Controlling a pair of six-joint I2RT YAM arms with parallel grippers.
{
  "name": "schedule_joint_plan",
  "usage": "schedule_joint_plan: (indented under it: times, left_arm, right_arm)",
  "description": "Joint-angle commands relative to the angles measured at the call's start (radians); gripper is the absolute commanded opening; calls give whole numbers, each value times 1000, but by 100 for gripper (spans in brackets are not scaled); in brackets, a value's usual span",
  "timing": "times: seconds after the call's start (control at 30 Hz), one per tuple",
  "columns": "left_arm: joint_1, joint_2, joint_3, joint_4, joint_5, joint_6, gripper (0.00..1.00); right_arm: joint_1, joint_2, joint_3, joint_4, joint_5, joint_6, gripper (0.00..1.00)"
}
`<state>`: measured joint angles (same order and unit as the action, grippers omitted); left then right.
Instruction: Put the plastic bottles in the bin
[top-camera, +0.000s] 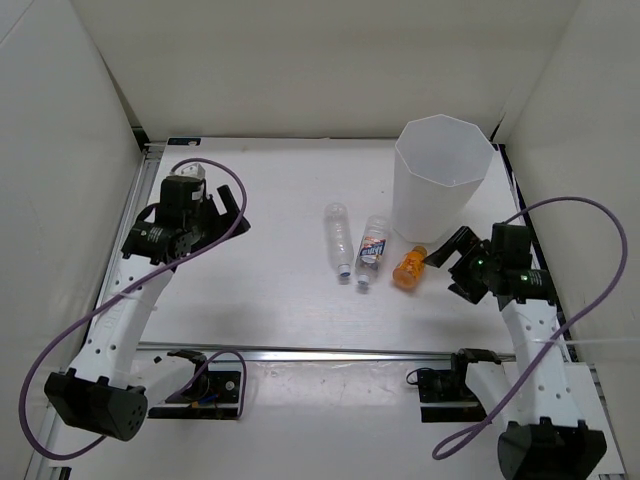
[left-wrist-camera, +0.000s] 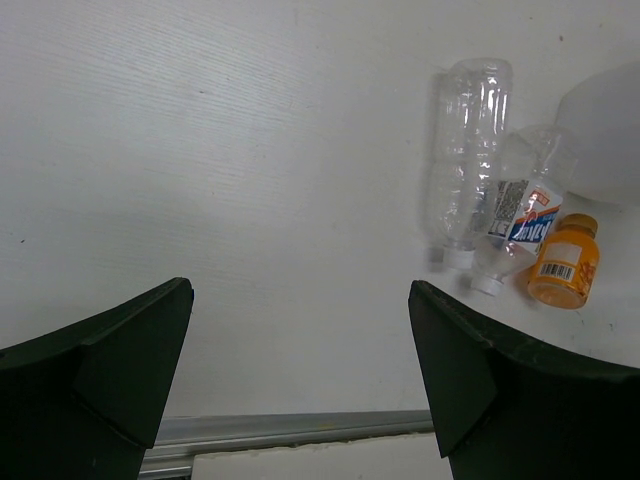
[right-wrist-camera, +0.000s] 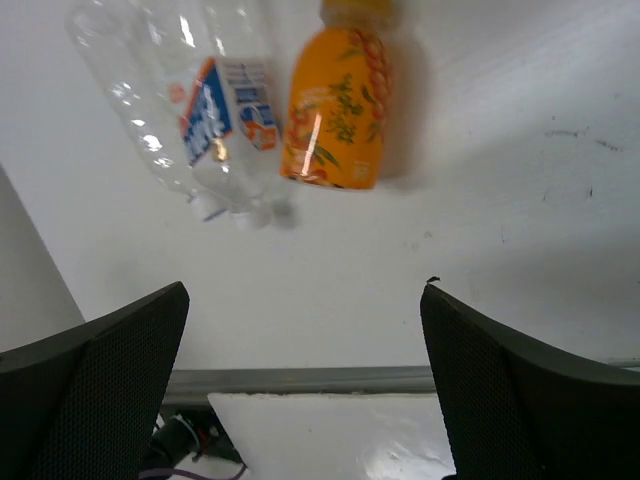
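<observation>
Three plastic bottles lie side by side on the white table in front of the bin (top-camera: 443, 175): a slim clear one (top-camera: 338, 238), a clear one with a blue-red label (top-camera: 372, 250), and a short orange one (top-camera: 410, 268). My right gripper (top-camera: 452, 265) hovers open just right of the orange bottle (right-wrist-camera: 335, 110), with nothing between its fingers (right-wrist-camera: 305, 290). Its view also takes in the labelled bottle (right-wrist-camera: 220, 115). My left gripper (top-camera: 235, 215) stands open and empty (left-wrist-camera: 300, 290) at the table's left, well apart from the slim bottle (left-wrist-camera: 468, 160), labelled bottle (left-wrist-camera: 525, 215), orange bottle (left-wrist-camera: 566, 265) and bin (left-wrist-camera: 605, 150).
A metal rail (top-camera: 330, 352) runs across the near edge of the table between the arm bases. White enclosure walls close in the left, right and back. Purple cables (top-camera: 585, 215) loop off both arms.
</observation>
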<state>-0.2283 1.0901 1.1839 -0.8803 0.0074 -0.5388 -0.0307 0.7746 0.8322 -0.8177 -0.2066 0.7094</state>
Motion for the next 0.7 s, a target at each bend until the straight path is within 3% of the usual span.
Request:
schedule_joint_plan:
  times: [0.0, 0.2, 0.67]
  left_arm:
    - [-40, -32, -10, 14, -7, 10, 100]
    - [-62, -42, -41, 14, -18, 10, 100]
    - [-62, -42, -1, -26, -38, 19, 100]
  right_arm:
    - [3, 58, -28, 58, -89, -40, 100]
    - [15, 181, -154, 235, -147, -30, 100]
    - [68, 518, -105, 425, -117, -11, 100]
